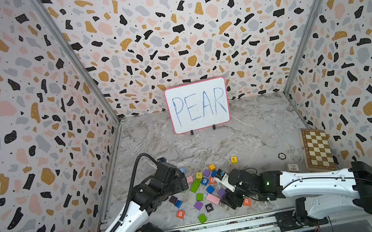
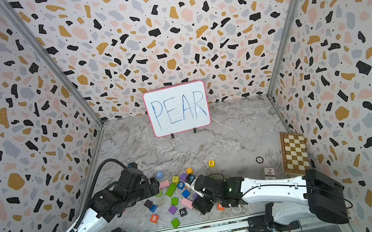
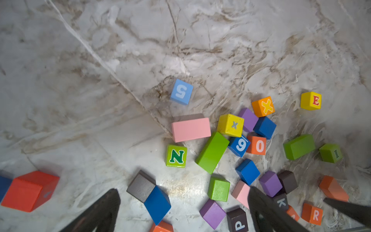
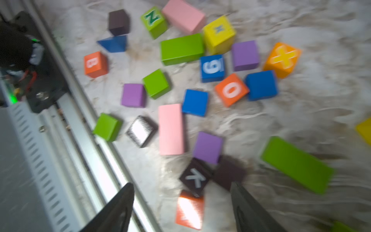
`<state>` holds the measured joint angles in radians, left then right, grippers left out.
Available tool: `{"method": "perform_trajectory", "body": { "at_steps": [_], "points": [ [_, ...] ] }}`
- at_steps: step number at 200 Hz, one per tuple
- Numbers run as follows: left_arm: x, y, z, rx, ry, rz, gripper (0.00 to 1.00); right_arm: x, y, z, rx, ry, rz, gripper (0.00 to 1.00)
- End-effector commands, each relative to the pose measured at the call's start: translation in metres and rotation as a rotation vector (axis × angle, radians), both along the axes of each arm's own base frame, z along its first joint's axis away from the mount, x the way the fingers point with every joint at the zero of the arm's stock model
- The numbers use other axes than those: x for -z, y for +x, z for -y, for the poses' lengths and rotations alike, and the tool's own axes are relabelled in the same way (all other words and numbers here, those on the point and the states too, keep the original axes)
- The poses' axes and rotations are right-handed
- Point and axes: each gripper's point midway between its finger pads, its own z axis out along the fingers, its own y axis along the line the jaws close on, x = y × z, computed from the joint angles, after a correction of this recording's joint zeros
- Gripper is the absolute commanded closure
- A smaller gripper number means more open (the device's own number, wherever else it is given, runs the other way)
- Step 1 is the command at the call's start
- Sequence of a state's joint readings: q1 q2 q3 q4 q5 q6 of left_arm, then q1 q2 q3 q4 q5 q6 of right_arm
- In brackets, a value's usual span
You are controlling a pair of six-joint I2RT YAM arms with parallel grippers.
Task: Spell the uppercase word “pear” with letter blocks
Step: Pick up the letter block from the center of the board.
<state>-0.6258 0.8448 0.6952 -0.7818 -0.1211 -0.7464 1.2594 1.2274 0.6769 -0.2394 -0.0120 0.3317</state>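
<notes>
Paint, wood and metal on a polished, marble-look tabletop point(image 3: 80, 60)
A smooth, satin paint coat is seen on the E block point(image 3: 310, 100) and the P block point(image 3: 237, 220). The chessboard point(image 1: 317, 149) is shown as varnished wood, the rail point(image 1: 224, 229) as bare metal, the whiteboard point(image 1: 198, 105) as glossy, and the arm shells point(image 1: 318, 182) as white moulded plastic.

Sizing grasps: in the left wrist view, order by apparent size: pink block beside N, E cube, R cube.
1. pink block.
2. E cube and R cube: look alike, R nearer the camera, so unranked.
</notes>
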Motion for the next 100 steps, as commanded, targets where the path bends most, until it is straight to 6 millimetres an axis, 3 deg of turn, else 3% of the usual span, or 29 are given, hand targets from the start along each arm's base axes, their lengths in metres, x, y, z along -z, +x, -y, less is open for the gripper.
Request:
{"method": "perform_trajectory", "body": {
  "at_steps": [1, 10, 34, 100],
  "points": [
    [0.0, -0.01, 0.003, -0.023, -0.065, -0.025, 0.01, -0.006, -0.027, -0.022, -0.249, 0.055, 0.072, 0.4],
    [0.001, -0.013, 0.005, -0.017, -0.088, -0.022, 0.01, -0.003, -0.039, -0.028, -0.359, 0.07, 0.079, 0.47],
    [0.003, -0.017, 0.012, 0.0, -0.167, -0.007, 0.01, 0.007, -0.052, -0.038, -0.556, 0.061, 0.169, 0.51],
    [0.003, 0.002, 0.009, 0.003, -0.247, -0.049, 0.01, 0.024, -0.033, -0.064, -0.719, 0.048, 0.322, 0.61]
  ]
}}
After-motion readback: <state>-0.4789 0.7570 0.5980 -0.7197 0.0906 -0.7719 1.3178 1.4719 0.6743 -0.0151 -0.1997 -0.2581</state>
